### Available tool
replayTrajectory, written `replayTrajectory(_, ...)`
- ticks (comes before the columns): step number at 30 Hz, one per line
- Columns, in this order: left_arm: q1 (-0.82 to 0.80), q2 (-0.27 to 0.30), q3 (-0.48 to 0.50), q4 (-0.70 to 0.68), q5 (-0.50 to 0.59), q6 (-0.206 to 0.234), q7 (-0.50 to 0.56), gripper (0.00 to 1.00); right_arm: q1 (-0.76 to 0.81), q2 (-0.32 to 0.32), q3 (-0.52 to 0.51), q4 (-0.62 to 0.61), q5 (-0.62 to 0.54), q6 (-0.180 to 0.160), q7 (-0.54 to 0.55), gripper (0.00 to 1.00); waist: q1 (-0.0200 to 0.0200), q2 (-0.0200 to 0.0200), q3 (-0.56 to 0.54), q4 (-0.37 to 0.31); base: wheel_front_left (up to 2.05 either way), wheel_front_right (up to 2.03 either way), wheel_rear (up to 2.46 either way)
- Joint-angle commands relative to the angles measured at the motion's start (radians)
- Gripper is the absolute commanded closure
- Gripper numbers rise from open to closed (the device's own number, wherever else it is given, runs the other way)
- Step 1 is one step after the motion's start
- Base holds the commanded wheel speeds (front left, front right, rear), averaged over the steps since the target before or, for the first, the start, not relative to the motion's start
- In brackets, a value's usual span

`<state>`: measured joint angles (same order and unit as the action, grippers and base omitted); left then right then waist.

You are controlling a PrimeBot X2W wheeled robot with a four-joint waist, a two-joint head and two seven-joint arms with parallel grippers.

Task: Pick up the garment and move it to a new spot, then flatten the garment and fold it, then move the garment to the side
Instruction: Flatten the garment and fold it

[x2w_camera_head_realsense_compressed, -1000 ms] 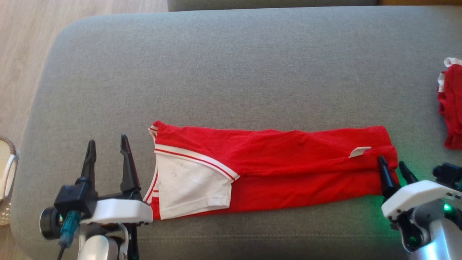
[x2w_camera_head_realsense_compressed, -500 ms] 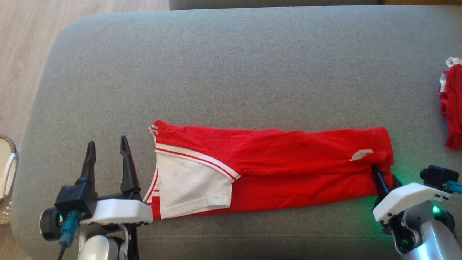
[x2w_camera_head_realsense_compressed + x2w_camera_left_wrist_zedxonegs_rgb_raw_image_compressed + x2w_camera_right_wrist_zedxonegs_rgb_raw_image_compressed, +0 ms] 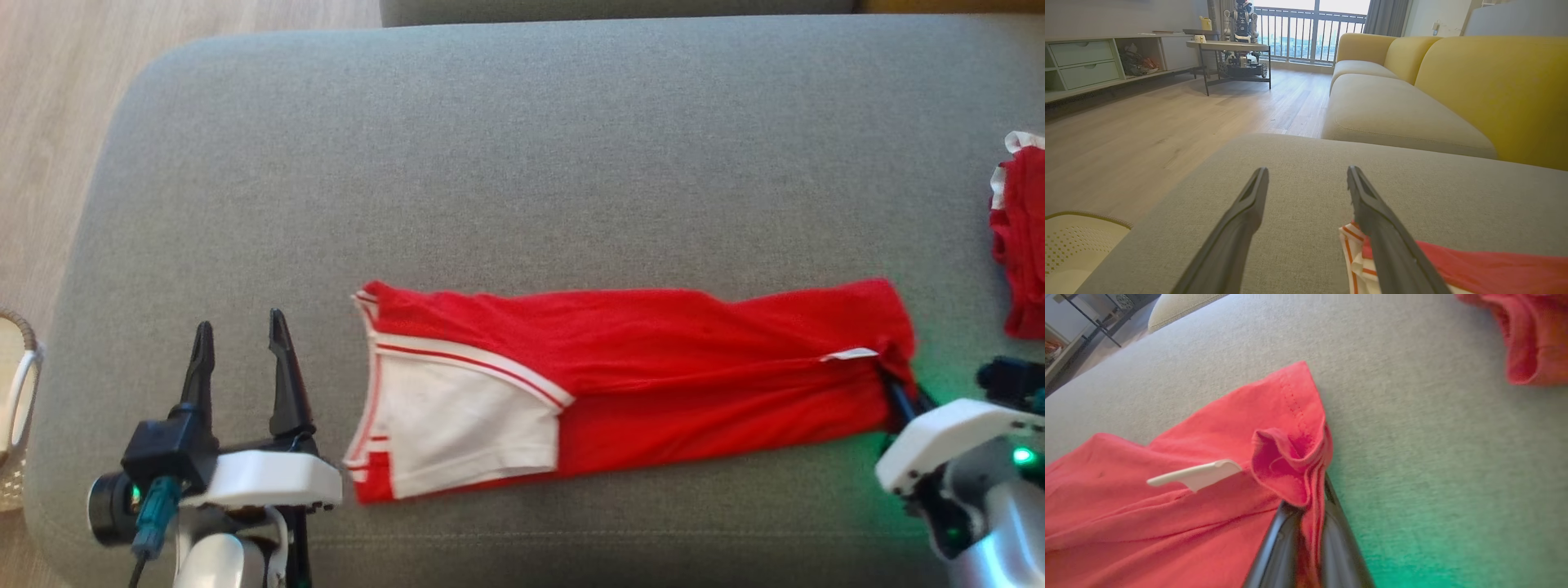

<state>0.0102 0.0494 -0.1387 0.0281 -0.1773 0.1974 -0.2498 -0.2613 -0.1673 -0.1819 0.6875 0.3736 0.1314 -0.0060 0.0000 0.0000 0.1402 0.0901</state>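
The garment (image 3: 653, 376), red with a white panel and red-striped white trim at its left end, lies folded into a long strip across the near part of the grey cushion (image 3: 522, 163). My right gripper (image 3: 898, 390) is shut on the strip's right edge; the right wrist view shows the red cloth (image 3: 1208, 498) bunched and pinched between the two dark fingers (image 3: 1274, 547), with a white tag (image 3: 1196, 475) sticking out beside them. My left gripper (image 3: 239, 343) stands open just left of the garment's white end. Its fingers (image 3: 1241, 228) hover over bare cushion, the striped corner (image 3: 1355, 253) beside the right finger.
A second red garment with white trim (image 3: 1020, 237) lies bunched at the cushion's right edge. A pale woven basket (image 3: 16, 408) stands on the wooden floor at the left. A yellow sofa (image 3: 1453, 81) lies beyond the cushion.
My right gripper went from open to shut on the garment's right edge. The whole garment has slid a little to the right. The left gripper has stayed where it was.
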Motion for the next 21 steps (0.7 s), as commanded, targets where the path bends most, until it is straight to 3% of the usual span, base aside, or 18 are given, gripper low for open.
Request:
replayTrajectory(1,-0.040,0.001,0.040,-0.027,0.010,-0.003,-0.012,0.00,-0.039,-0.049,-0.002,-0.014,-0.016,-0.001,-0.017,1.00,0.0000,0.0000,-0.004,0.000,0.00,0.00,0.00)
replayTrajectory(11,-0.028,0.001,0.052,-0.024,0.017,-0.015,-0.012,0.00,-0.120,-0.123,-0.128,0.063,-0.089,-0.001,-0.038,1.00,0.0000,0.0000,-0.024,-0.002,0.00,0.00,0.00)
replayTrajectory(21,-0.009,0.001,0.067,-0.004,0.013,-0.023,-0.012,0.00,-0.103,-0.045,-0.006,-0.060,-0.002,-0.001,0.029,1.00,0.0000,0.0000,-0.072,-0.022,0.00,0.00,0.00)
